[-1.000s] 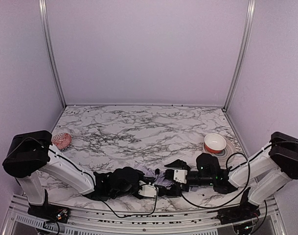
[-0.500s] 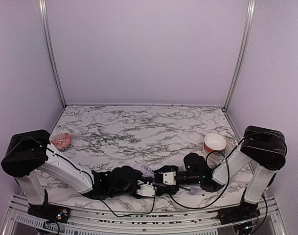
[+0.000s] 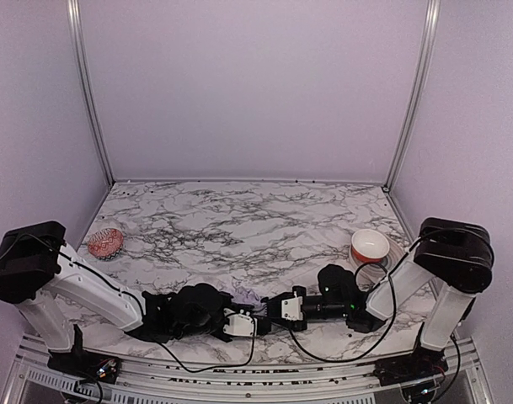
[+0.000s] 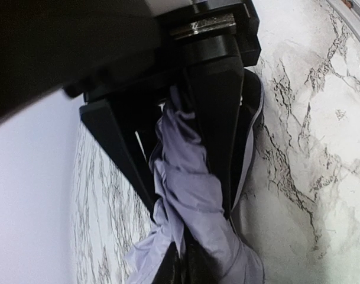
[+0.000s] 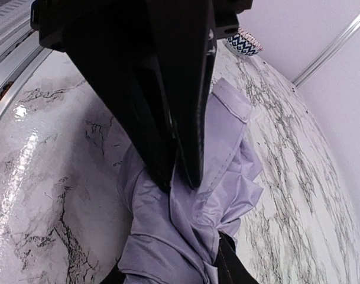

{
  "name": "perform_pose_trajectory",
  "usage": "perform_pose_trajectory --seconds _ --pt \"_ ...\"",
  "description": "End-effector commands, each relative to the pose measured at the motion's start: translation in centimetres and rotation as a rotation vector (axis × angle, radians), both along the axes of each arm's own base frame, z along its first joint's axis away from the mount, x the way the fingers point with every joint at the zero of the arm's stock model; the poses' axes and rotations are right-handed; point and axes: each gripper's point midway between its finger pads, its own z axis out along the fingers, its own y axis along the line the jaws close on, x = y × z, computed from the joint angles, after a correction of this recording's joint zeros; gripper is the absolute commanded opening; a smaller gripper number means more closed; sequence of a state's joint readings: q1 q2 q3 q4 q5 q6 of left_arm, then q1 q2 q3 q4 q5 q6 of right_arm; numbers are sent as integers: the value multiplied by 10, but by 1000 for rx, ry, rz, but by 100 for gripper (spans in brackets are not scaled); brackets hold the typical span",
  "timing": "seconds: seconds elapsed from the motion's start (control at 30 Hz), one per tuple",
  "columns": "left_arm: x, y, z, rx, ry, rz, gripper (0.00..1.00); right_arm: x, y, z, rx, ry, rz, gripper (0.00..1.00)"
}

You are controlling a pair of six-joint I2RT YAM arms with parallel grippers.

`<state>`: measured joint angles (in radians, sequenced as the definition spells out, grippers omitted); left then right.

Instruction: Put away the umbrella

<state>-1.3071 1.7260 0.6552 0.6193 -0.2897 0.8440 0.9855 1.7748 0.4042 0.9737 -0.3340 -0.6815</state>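
1. From above, both arms lay low over the near edge of the marble counter (image 3: 239, 219). The left hand (image 3: 254, 321) and right hand (image 3: 271, 313) met tip to tip. A bit of the lavender umbrella (image 3: 249, 296) showed just behind them. An orange-and-white bowl (image 3: 370, 246) stood far right, and a pink object (image 3: 106, 242) far left.
2. In the left wrist view, the right hand was clamped on the umbrella (image 4: 182, 171), with bunched fabric between its fingers above the counter (image 4: 298, 148).
3. In the right wrist view, the left hand had its fingers (image 5: 185, 89) close together, tips at the crumpled umbrella (image 5: 227, 160) on the counter (image 5: 49, 177). I cannot tell whether they pinched it.
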Motion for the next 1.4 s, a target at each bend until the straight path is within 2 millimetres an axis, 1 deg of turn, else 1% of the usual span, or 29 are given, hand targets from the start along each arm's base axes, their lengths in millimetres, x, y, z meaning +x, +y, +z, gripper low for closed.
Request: perform_pose_trajectory --seconds 0.0,0.07,0.17,0.23,0.37,0.4,0.47,0.53,0.6,0.67,0.73,0.8,0.9,0.93,1.03,1.1,1.17,1.23,1.33,1.37 --pt "-2 38 -23 102 49 73 15 9 -2 18 43 -25 -37 7" --pt "3 38 -3 36 29 109 25 8 -3 16 30 -35 -32 2" --pt "3 40 27 -55 24 119 41 11 -5 17 24 -59 -44 0" --pt "0 46 44 -124 47 131 46 15 -6 23 30 -90 -64 0" --pt "-3 65 78 -277 128 152 49 21 -9 43 33 -202 -84 0" --pt "-3 71 87 -327 162 158 49 21 -9 49 28 -236 -82 0" --pt "-3 81 100 -415 272 150 50 24 -9 64 31 -291 -87 0" --pt "-8 90 104 -471 393 115 50 26 -11 78 39 -355 -88 0" --pt "-8 99 105 -519 461 126 49 28 -13 94 43 -432 -88 0" --pt "-9 104 110 -558 500 123 53 30 -14 111 47 -498 -96 0" --pt "-9 102 118 -585 533 114 57 31 -14 126 49 -559 -92 0" --pt "-9 96 130 -610 569 99 59 31 -15 146 63 -640 -94 0" --pt "-4 84 156 -669 639 94 61 38 -16 181 74 -761 -132 0" --pt "-1 78 169 -692 660 91 63 41 -16 191 70 -799 -141 0" --pt "2 64 186 -718 735 87 68 48 -16 217 53 -909 -170 0" --pt "4 54 188 -710 777 86 75 50 -15 232 57 -960 -179 0" --pt "7 49 184 -687 787 98 81 49 -14 243 70 -987 -171 0" --pt "13 50 181 -684 787 121 83 45 -13 251 87 -1003 -158 0" --pt "20 57 187 -711 792 133 86 40 -14 260 111 -1022 -145 0" --pt "19 59 192 -728 791 113 87 38 -15 263 118 -1027 -144 0"
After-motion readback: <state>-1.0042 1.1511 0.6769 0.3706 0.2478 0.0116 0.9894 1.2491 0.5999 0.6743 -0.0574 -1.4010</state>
